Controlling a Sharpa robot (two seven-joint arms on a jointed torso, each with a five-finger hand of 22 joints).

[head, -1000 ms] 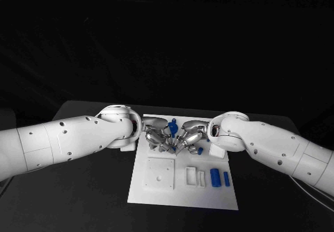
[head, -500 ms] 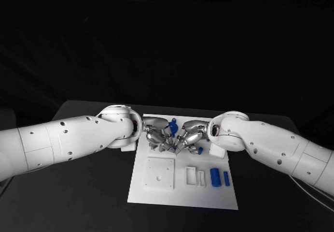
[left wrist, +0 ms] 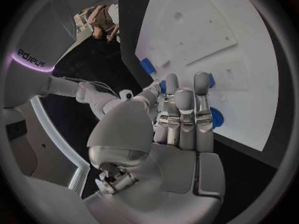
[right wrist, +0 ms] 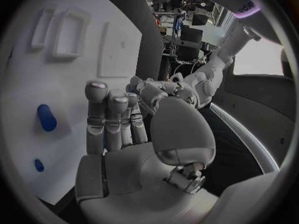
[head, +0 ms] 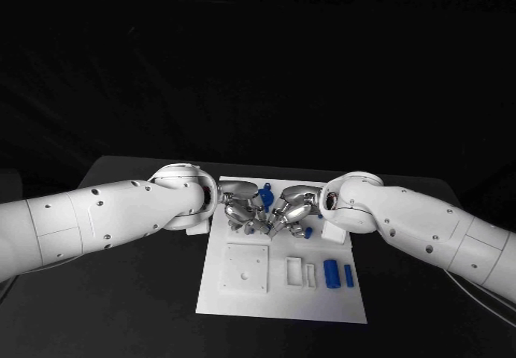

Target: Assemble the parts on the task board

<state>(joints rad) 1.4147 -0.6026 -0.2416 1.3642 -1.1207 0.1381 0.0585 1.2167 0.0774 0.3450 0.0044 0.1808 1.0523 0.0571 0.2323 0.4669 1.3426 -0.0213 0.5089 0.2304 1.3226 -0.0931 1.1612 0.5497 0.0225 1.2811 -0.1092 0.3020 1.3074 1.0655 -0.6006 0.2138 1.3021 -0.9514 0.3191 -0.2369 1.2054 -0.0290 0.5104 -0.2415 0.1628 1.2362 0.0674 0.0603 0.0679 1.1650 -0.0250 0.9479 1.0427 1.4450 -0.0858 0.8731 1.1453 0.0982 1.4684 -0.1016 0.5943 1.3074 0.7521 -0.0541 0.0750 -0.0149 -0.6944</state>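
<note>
Task board (head: 282, 294): white plate lying lengthwise across the middle of the black table (head: 129, 298), near short edge toward the robot. Near half of the board carries a raised square plate (head: 245, 268) toward the left edge, two white rectangular pockets (head: 301, 271) beside it, then two blue cylinders (head: 338, 273) lying side by side toward the right edge, the thicker one on the left. The pockets look white inside; cannot tell whether anything sits in them.

Both hands are over the far half of the board, close together, fingertips nearly meeting at the board's midline.

Left hand (head: 241, 208): fingers bent, curled in toward the thumb, which reaches forward beside them in the left wrist view. A blue part (head: 265, 195) lies flat on the board just beyond its fingers, between the two hands. Cannot tell whether the fingers hold anything. The left wrist view has blue pieces right at the fingertips, partly hidden behind them.

Right hand (head: 291, 211): fingers likewise bent, curled in toward the thumb, angled down toward the board. Cannot tell if it holds anything. A small blue piece (head: 309, 233) lies on the board just beside its fingertips, toward the right edge.
</note>
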